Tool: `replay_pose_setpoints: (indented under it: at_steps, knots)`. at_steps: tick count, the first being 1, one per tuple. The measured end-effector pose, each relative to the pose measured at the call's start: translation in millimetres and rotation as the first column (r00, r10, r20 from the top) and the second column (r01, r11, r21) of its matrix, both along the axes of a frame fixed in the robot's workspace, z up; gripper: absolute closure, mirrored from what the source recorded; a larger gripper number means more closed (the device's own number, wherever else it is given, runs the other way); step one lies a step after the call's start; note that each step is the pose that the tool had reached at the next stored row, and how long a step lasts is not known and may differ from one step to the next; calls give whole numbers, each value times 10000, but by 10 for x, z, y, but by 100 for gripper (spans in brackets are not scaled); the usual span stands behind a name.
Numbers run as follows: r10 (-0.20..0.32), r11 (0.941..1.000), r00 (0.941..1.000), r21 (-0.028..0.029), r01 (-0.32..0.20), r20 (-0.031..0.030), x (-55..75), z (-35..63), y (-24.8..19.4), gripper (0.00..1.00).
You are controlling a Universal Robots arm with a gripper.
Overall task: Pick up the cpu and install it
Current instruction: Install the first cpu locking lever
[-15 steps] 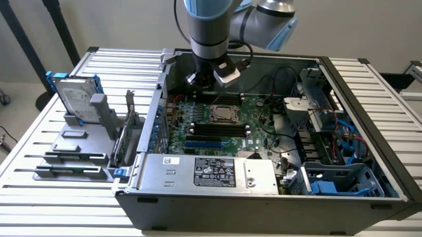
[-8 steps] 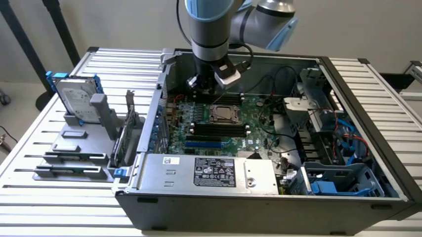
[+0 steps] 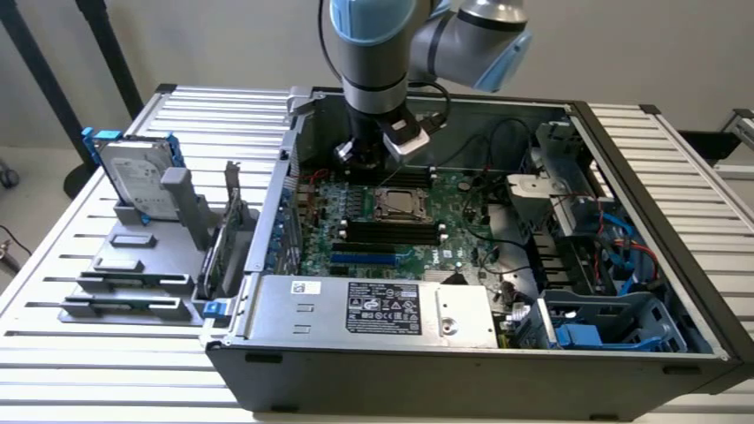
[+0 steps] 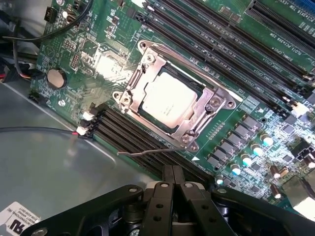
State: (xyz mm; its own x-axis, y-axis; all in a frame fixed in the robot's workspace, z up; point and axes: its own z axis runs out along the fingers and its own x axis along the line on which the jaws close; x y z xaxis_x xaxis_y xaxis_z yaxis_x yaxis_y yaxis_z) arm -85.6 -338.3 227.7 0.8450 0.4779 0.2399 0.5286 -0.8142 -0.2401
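Gripper [image 4: 173, 173] clenched, fingers pressed together, grasping nothing. Cpu [image 4: 168, 102] flat, square, pale silvery-grey on top, seated in the metal-framed socket [image 4: 212, 104] on the green motherboard [image 4: 256, 64]. Arm [image 3: 374, 53] hanging vertically into the open computer case [image 3: 659, 212], poised just above the socket.

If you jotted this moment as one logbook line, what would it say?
gripper: shut, empty, above motherboard | cpu: seated in socket | hard drive: upright in stand, outside case
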Motion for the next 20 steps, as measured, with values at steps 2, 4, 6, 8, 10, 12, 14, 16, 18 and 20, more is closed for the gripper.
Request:
replay_pose_setpoints:
  at_steps: [2,4,6,8,10,12,14,16,18,20]
  knots:
    - [0,10000,10000,-25,0,47,0,-25,7,89]
    - [0,10000,10000,-50,0,95,0,-50,15,89]
    - [1,10000,9999,-77,0,139,0,-76,24,89]
    - [2,9999,9998,-107,0,183,0,-101,31,89]
    - [2,9999,9998,-148,1,223,1,-128,39,89]
    - [4,9998,9997,-204,2,253,1,-152,44,89]
    - [5,9997,9996,-255,2,284,1,-176,51,89]
    - [9,9996,9995,-295,0,309,3,-203,63,89]
    - [27,9995,9995,-322,-17,330,4,-233,71,89]
    - [64,9993,9994,-369,-52,344,6,-254,76,89]
